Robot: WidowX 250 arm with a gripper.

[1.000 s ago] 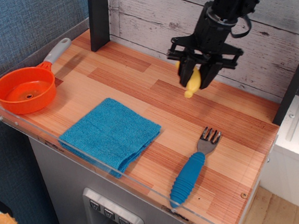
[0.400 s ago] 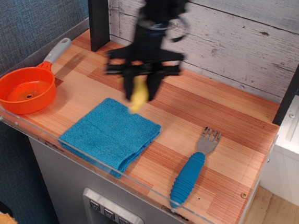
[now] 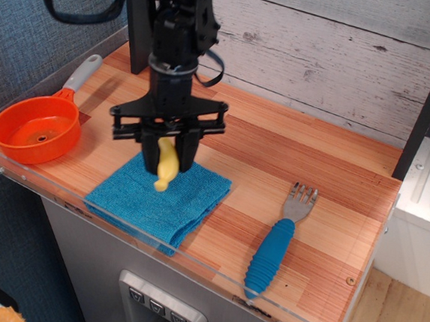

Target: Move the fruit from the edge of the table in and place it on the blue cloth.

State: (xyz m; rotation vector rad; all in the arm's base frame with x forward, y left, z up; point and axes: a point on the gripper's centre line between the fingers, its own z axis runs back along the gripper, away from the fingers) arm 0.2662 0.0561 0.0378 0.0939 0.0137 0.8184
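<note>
The small yellow toy banana [image 3: 166, 169] hangs upright between the fingers of my black gripper [image 3: 167, 154], which is shut on its upper part. The gripper holds it over the folded teal-blue cloth [image 3: 159, 201], near the cloth's middle; the banana's lower tip is close to the cloth and I cannot tell whether it touches. The cloth lies flat at the front left of the wood-plank table [image 3: 276, 155].
An orange pan [image 3: 35, 129] with a grey handle sits at the left edge. A blue-handled fork [image 3: 275, 245] lies at the front right. A black post [image 3: 141, 19] stands at the back left. A clear acrylic rim [image 3: 191, 261] runs along the front edge.
My gripper has carried the banana from the back right of the table leftward and forward, and lower, until it hangs over the blue cloth. Pan, fork and cloth have not moved.
</note>
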